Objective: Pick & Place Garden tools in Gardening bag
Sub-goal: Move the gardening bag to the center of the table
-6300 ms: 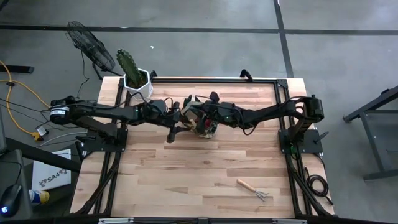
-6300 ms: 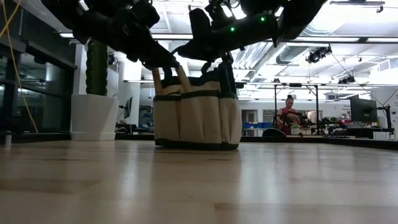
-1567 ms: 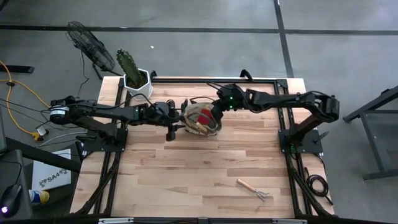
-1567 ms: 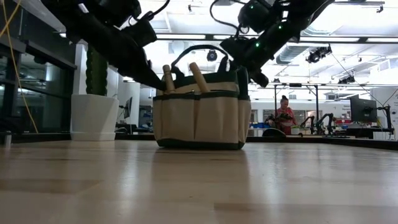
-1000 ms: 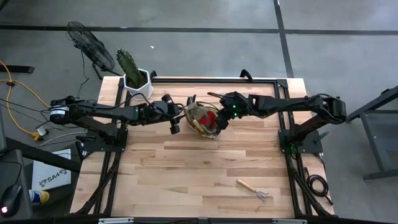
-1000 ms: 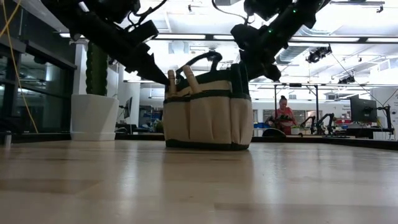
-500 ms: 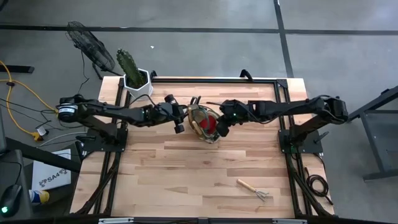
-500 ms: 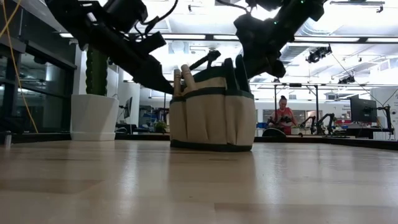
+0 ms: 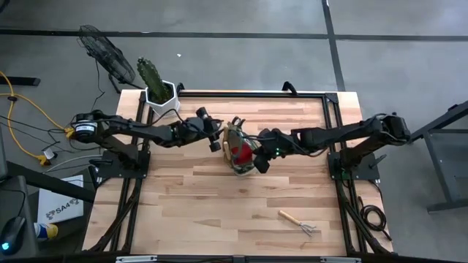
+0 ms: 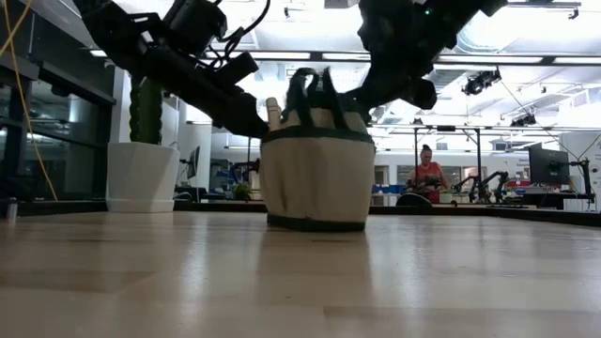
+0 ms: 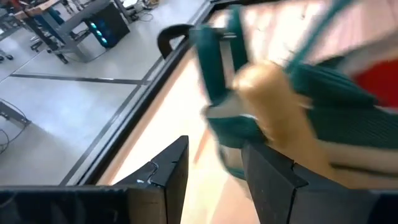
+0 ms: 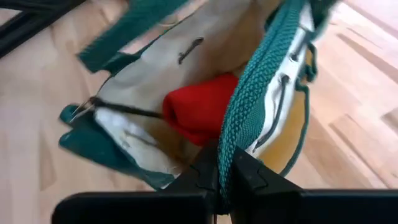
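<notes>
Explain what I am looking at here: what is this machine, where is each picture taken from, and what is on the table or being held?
These are two dark robot arms mounted at a wooden table. One picture looks straight down from above, one looks level across the tabletop, and two come from cameras on the arms' wrists.

In the middle stands a small tan gardening bag with dark green trim. The right end effector is shut on the bag's braided green handle. Inside the bag lies a red glove-like piece, and a wooden tool handle sticks out of it.

The left end effector is open, close beside the bag near that wooden handle, holding nothing.

A small rake with a wooden handle lies alone near the table's front, not yet packed. A potted cactus stands at a back corner. A person sits far behind in the room.
</notes>
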`<state>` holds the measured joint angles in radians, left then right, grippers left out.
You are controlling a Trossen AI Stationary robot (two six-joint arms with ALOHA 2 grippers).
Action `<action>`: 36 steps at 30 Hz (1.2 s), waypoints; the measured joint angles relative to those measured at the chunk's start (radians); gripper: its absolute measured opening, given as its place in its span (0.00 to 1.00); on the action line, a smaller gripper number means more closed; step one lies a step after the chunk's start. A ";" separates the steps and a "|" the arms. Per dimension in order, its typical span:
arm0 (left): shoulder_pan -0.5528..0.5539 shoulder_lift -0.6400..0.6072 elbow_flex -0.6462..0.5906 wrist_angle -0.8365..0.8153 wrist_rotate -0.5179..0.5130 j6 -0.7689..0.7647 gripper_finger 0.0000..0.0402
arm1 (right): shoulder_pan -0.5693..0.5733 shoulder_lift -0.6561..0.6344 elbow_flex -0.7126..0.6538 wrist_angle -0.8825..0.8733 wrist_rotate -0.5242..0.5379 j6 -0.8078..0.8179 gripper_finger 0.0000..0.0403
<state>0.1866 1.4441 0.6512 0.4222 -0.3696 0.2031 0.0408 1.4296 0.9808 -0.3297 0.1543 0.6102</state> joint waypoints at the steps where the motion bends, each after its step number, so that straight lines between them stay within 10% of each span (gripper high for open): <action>1: 0.011 0.000 0.000 0.009 0.012 0.000 0.36 | 0.008 0.000 0.000 0.011 0.000 0.000 0.01; 36: 0.097 0.000 0.000 0.046 0.157 -0.025 0.36 | 0.101 0.000 0.000 0.004 0.162 0.091 0.05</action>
<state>0.2836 1.4437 0.6510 0.4681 -0.2125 0.1783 0.1417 1.4295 0.9806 -0.3259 0.3165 0.7009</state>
